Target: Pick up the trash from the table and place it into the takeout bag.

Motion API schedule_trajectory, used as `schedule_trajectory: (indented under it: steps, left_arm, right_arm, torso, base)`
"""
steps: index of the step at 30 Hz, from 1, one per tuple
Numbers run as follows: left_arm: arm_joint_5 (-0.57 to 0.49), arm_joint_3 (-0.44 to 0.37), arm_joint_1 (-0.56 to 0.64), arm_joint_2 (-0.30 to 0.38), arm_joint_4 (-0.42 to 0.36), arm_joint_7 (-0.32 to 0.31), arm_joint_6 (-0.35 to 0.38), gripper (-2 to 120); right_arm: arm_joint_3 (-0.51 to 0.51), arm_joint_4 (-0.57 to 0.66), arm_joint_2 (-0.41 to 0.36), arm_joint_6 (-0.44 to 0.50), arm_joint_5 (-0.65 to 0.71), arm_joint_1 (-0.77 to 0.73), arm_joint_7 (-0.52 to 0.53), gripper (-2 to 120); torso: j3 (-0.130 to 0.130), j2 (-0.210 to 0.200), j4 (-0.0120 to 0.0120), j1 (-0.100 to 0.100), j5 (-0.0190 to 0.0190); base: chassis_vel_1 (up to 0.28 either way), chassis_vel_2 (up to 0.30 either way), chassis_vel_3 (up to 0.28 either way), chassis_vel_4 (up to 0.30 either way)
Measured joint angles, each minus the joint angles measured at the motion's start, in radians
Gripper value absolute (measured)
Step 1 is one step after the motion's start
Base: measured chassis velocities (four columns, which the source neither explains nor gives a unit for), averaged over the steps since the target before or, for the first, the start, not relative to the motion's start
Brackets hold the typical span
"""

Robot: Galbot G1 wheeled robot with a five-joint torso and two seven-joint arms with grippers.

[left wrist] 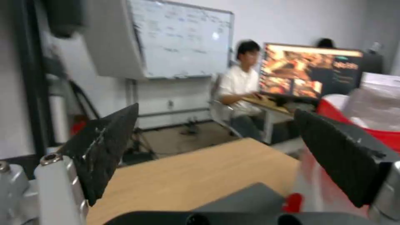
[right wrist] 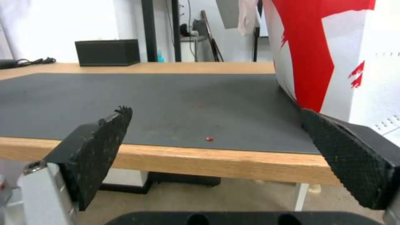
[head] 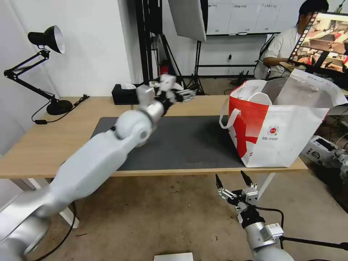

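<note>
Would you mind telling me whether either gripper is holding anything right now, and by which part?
Nothing is held: the left gripper above the table and the right gripper below its edge are open.

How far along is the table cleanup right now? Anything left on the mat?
It looks nearly done. The mat on the table bears no tray, tissue, bun bag or bowl; one tiny red speck lies near its front edge. The takeout bag stands open on the mat's right end; a white round container and other packaging show in its top. The left gripper is open and empty above the table, the right gripper open and empty below the table's front edge.
</note>
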Motion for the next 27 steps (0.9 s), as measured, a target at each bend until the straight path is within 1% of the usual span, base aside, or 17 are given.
schedule_trajectory:
  steps: [4,5,8,9,11,12,13,14,15,16,19,20,24,25,27]
  left_arm:
    - [0.083,-0.143,0.19,0.051,-0.092,-0.01,-0.039,100]
    - [0.083,-0.143,0.19,0.051,-0.092,-0.01,-0.039,100]
    - [0.147,-0.239,0.34,0.074,-0.15,-0.018,-0.08,100]
    - [0.147,-0.239,0.34,0.074,-0.15,-0.018,-0.08,100]
    - [0.194,-0.293,0.441,0.067,-0.179,-0.032,-0.113,100]
    - [0.194,-0.293,0.441,0.067,-0.179,-0.032,-0.113,100]
    - [0.216,-0.318,0.479,0.056,-0.19,-0.036,-0.123,100]
    - [0.247,-0.359,0.539,0.031,-0.205,-0.041,-0.143,100]
    - [0.266,-0.384,0.575,0.013,-0.212,-0.045,-0.156,100]
    - [0.266,-0.384,0.575,0.013,-0.212,-0.045,-0.156,100]
    - [0.325,-0.446,0.665,-0.038,-0.233,-0.051,-0.192,100]
    - [0.325,-0.446,0.665,-0.038,-0.233,-0.051,-0.192,100]
    - [0.407,-0.51,0.771,-0.102,-0.255,-0.063,-0.242,100]
    - [0.407,-0.51,0.771,-0.102,-0.255,-0.063,-0.242,100]
    - [0.442,-0.537,0.826,-0.132,-0.267,-0.065,-0.269,100]
  right_arm:
    - [0.0,0.0,0.0,0.0,0.0,0.0,0.0,100]
    - [0.0,0.0,0.0,0.0,0.0,0.0,0.0,100]
    - [0.0,0.0,0.0,0.0,0.0,0.0,0.0,100]
    - [0.0,0.0,0.0,0.0,0.0,0.0,0.0,100]
    - [0.0,0.0,0.0,0.0,0.0,0.0,0.0,100]
    - [0.0,0.0,0.0,0.0,0.0,0.0,0.0,100]
    - [0.0,0.0,0.0,0.0,0.0,0.0,0.0,100]
    - [0.0,0.0,0.0,0.0,0.0,0.0,0.0,100]
    - [0.0,0.0,0.0,0.0,0.0,0.0,0.0,100]
    - [0.0,0.0,0.0,0.0,0.0,0.0,0.0,100]
    - [0.0,0.0,0.0,0.0,0.0,0.0,0.0,100]
    - [0.0,0.0,0.0,0.0,0.0,0.0,0.0,100]
    - [0.0,0.0,0.0,0.0,0.0,0.0,0.0,100]
    - [0.0,0.0,0.0,0.0,0.0,0.0,0.0,100]
    - [0.0,0.0,0.0,0.0,0.0,0.0,0.0,100]
  torso:
    - [0.0,0.0,-0.0001,0.0,0.0002]
    - [0.0,0.0,-0.0001,0.0,0.0002]
    - [0.0,0.0,0.0001,0.0,0.0002]
    - [0.0,0.0,0.0001,0.0,0.0002]
    - [0.0,0.0,0.0,0.0,0.0002]
    - [0.0,0.0,0.0,0.0,0.0002]
    - [0.0,0.0,0.0,0.0,0.0002]
    - [0.0,0.0,-0.0001,0.0,0.0003]
    - [0.0,0.0,0.0,0.0,0.0001]
    - [0.0,0.0,0.0,0.0,0.0001]
    - [0.0,0.0,0.0,0.0,0.0002]
    - [0.0,0.0,0.0,0.0,0.0002]
    - [0.0,0.0,-0.0002,0.0,0.0003]
    - [0.0,0.0,-0.0002,0.0,0.0003]
    - [0.0,0.0,-0.0001,0.0,0.0003]
  base:
    - [0.0,0.0,0.0,0.0]
    - [0.0,0.0,0.0,0.0]
    - [0.0,0.0,0.0,0.0]
    - [0.0,0.0,0.0,0.0]
    - [0.0,0.0,0.0,0.0]
    - [0.0,0.0,0.0,0.0]
    - [0.0,0.0,0.0,0.0]
    - [0.0,0.0,0.0,0.0]
    - [0.0,0.0,0.0,0.0]
    - [0.0,0.0,0.0,0.0]
    - [0.0,0.0,0.0,0.0]
    - [0.0,0.0,0.0,0.0]
    - [0.0,0.0,0.0,0.0]
    - [0.0,0.0,0.0,0.0]
    - [0.0,0.0,0.0,0.0]
